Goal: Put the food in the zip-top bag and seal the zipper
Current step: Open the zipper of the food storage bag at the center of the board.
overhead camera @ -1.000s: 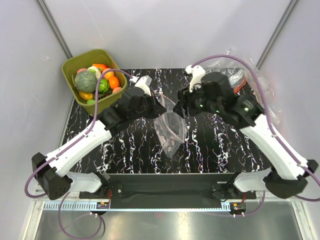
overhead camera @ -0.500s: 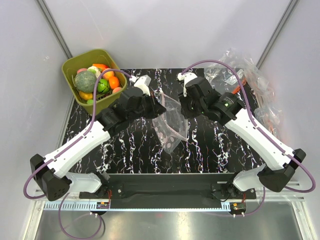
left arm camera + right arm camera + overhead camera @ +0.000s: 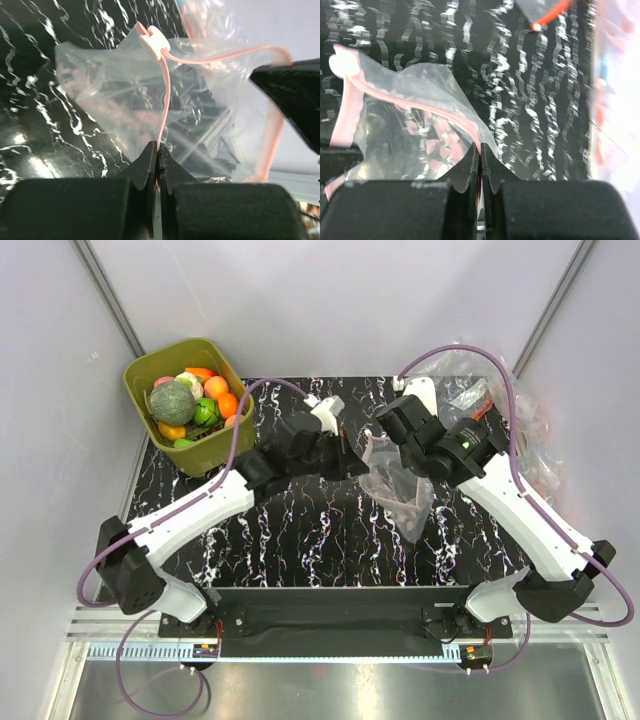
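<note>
The zip-top bag (image 3: 405, 498) hangs clear and dotted over the middle of the table, held between both arms. My left gripper (image 3: 353, 462) is shut on the pink zipper (image 3: 165, 95) strip below the white slider (image 3: 153, 43), and the mouth stands apart. My right gripper (image 3: 388, 448) is shut on the other lip of the zipper (image 3: 455, 119), with the bag (image 3: 415, 135) spreading to its left. The food (image 3: 190, 400), oranges, a lime and a broccoli head, lies in the olive tub (image 3: 165, 350) at the back left, apart from both grippers.
A heap of plainer clear bags (image 3: 495, 390) with orange-red strips (image 3: 551, 15) lies at the back right, close behind the right arm. White walls close in on both sides. Black marbled tabletop (image 3: 300, 540) shows in front of the bag.
The right gripper has shut on the bag's zipper edge. Both arms have moved right, carrying the bag toward the right of the table, and the left arm now reaches further across.
</note>
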Controlling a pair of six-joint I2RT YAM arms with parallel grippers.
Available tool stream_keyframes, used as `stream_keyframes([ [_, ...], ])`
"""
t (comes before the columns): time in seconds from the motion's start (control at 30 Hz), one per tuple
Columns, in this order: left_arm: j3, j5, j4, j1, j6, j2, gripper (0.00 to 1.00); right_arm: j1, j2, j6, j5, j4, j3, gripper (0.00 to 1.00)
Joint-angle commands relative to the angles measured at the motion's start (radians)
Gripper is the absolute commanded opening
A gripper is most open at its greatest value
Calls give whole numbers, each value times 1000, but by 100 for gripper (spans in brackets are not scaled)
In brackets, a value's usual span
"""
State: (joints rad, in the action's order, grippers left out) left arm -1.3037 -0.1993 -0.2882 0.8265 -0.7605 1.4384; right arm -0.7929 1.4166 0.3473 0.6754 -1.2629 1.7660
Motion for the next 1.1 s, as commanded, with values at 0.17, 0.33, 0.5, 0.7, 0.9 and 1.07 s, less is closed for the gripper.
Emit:
stream_keyframes([
  [0.17, 111, 34, 109, 14, 23, 30, 31, -6, -5, 105, 74, 29, -181, 0],
  [0.33, 234, 60, 216, 26, 1, 7, 69, -19, -79, 110, -33, 174, -310, 0],
  [0.5, 270, 103, 242, 68, -2, -30, 80, -46, -117, 133, -85, 241, -343, 0],
  [0.7, 253, 173, 228, 105, -2, -41, 82, -117, -88, 163, -106, 275, -324, 0],
  [0.9, 215, 225, 179, 108, -10, -7, 83, -212, 2, 217, 1, 220, -258, 0],
  [1.07, 254, 317, 150, 106, -10, -13, 67, -226, 21, 242, 53, 178, -234, 0],
])
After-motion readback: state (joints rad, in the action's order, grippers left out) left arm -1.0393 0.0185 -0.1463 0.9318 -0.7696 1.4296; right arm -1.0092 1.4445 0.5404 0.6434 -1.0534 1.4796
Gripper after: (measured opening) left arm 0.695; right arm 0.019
